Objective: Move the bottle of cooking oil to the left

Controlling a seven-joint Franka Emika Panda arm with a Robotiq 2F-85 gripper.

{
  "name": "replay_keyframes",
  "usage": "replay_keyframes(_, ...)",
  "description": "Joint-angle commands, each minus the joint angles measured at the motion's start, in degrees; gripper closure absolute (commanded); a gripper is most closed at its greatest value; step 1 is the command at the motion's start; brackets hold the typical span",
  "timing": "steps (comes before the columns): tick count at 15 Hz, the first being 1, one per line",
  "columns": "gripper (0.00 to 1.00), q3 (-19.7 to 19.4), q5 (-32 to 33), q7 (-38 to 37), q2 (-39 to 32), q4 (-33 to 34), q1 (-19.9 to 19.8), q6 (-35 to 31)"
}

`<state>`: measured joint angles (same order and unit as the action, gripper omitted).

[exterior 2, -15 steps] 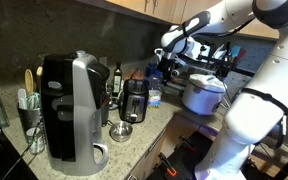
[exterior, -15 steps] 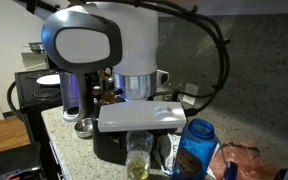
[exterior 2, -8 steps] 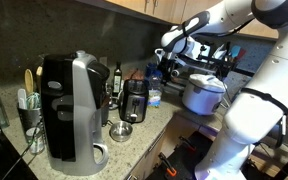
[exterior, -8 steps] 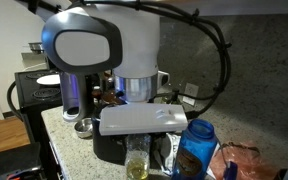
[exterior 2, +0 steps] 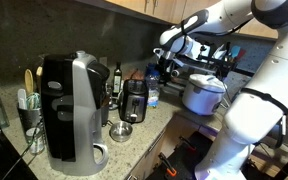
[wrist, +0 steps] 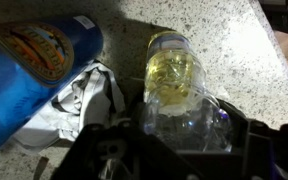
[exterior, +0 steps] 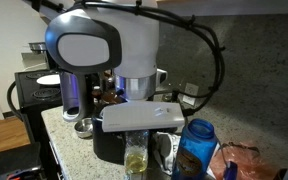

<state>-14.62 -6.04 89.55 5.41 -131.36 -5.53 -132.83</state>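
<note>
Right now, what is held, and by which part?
The bottle of cooking oil, held by the gripper at its clear upper part.

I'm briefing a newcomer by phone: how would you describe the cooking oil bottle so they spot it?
On the speckled countertop, find the wide blue container. The bottle of cooking oil stands right beside it: slimmer, clear plastic, yellow liquid inside, unlike its blue neighbour.

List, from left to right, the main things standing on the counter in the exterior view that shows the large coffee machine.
Dark holder of kitchen utensils → tall black and silver coffee machine → black toaster → white lidded cooker pot.
</note>
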Motion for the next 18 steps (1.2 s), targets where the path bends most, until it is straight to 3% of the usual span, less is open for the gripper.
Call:
replay_keyframes(1, 0.54, 2.26, 0.4, -1.2, 0.7, 3.08, -0.26, 3.47)
replay_keyframes(8, 0.54, 5.63, 10.45, -11.3, 1.88, 7.94, 0.05, 10.73)
replay_keyframes(18, 0.54, 5.36, 14.26, -25.88, 2.77, 7.3, -1.61, 9.92)
